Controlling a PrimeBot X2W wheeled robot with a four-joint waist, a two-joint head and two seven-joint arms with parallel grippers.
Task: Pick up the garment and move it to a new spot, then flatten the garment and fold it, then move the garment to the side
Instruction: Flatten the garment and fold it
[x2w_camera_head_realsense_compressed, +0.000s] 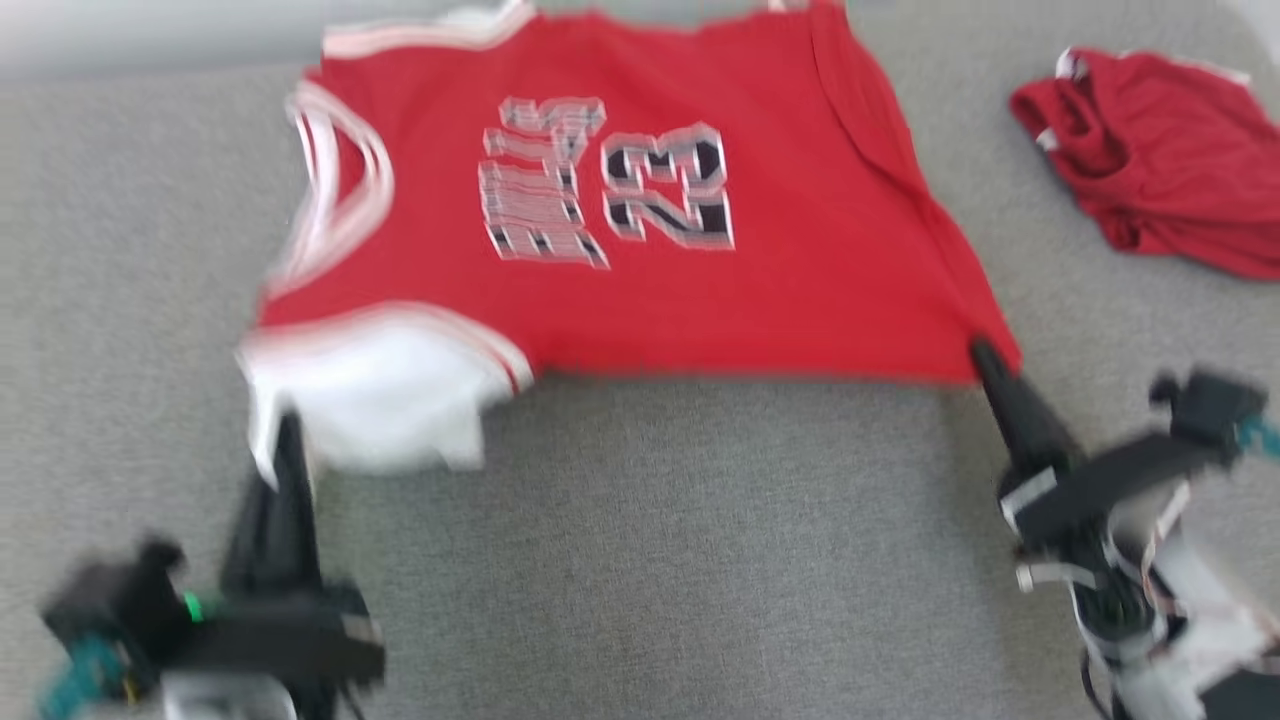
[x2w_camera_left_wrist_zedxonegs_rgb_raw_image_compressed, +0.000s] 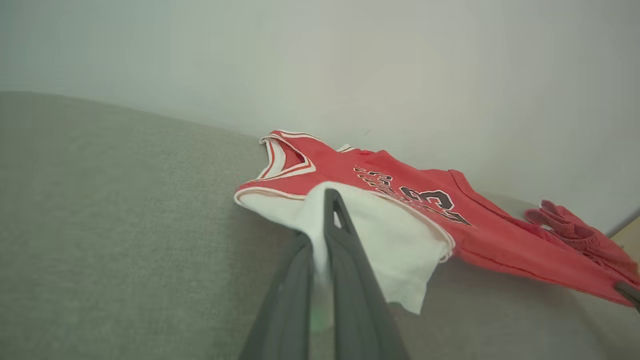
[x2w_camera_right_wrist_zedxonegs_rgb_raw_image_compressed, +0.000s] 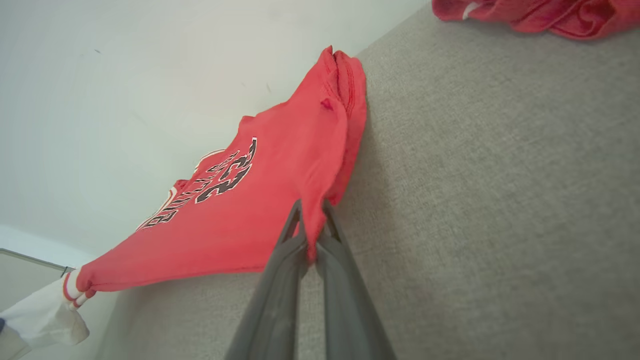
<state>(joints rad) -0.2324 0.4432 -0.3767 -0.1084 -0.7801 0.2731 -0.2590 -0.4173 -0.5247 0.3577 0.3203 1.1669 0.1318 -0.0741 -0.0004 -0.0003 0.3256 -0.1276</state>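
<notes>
Jersey (x2w_camera_head_realsense_compressed: 800, 250) on the surface (x2w_camera_head_realsense_compressed: 700, 560) — another garment (x2w_camera_head_realsense_compressed: 1160, 160) right.

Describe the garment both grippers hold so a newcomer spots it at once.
On the grey fabric surface, look to the middle. The red jersey is spread, pinched at its near edge by the left gripper and right gripper. Unlike the crumpled red garment to its right, it shows the number 23.
</notes>
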